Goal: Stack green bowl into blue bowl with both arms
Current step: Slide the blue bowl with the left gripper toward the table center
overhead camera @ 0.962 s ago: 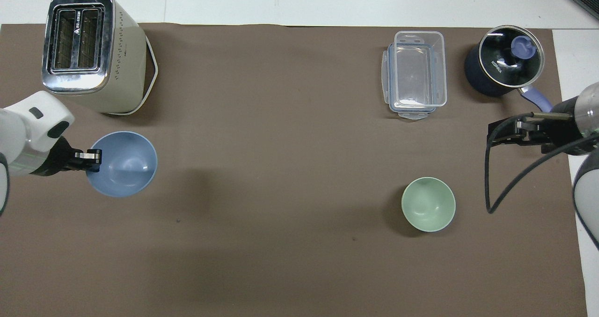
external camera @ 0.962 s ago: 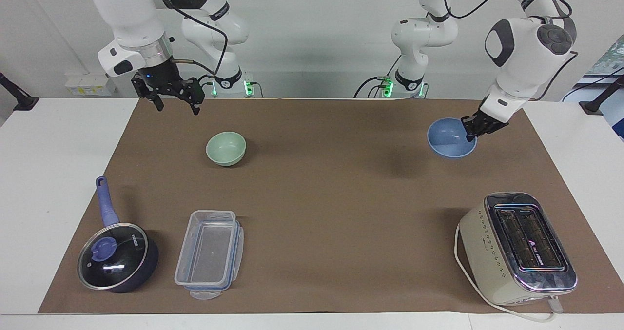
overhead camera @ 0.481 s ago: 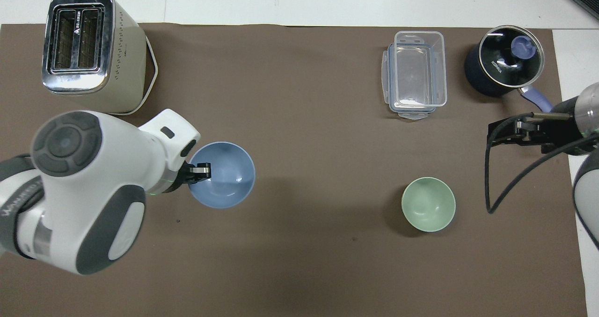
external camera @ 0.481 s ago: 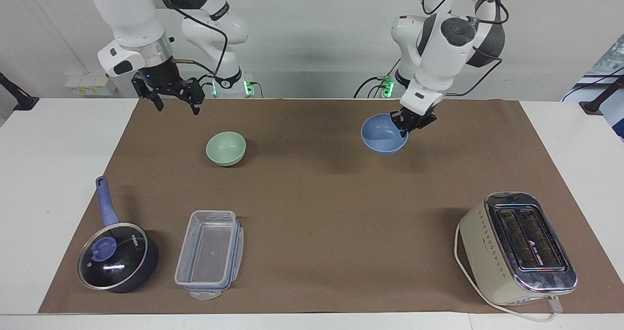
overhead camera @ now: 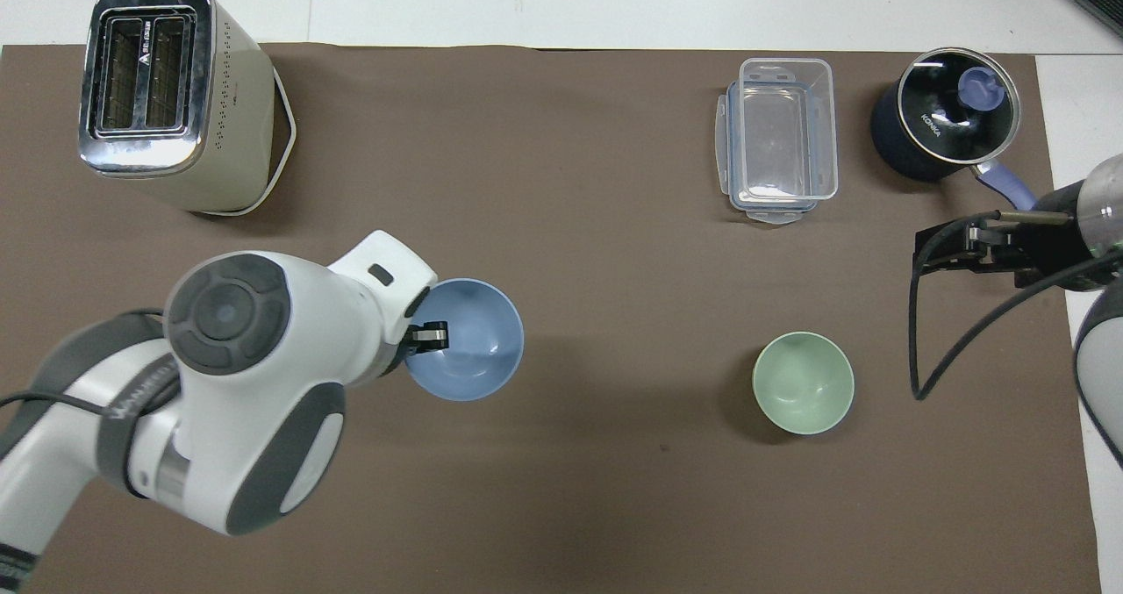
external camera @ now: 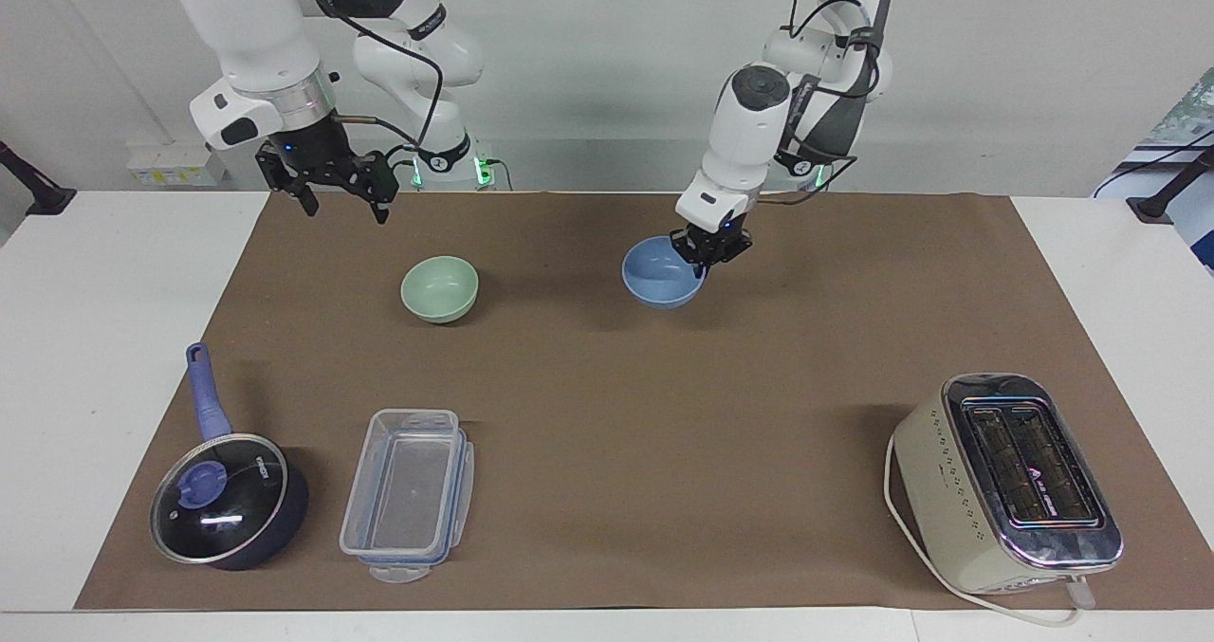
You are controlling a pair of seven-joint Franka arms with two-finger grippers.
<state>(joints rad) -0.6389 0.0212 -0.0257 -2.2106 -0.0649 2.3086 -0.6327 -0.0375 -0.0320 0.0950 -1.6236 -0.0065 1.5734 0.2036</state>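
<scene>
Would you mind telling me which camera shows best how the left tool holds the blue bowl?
The overhead view: there the left tool visibly pinches the rim of the blue bowl, one finger inside. The facing view shows the tool at the rim and the bowl raised, but the pinch is harder to make out.

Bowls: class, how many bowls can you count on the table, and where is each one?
2. The blue bowl is held at its rim by the left gripper over the mat's middle. The green bowl sits on the mat toward the right arm's end. None appears hidden.

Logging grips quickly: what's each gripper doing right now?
Left gripper: shut on the blue bowl's rim, over the mat.
Right gripper: open, empty, waiting above the table.
</scene>
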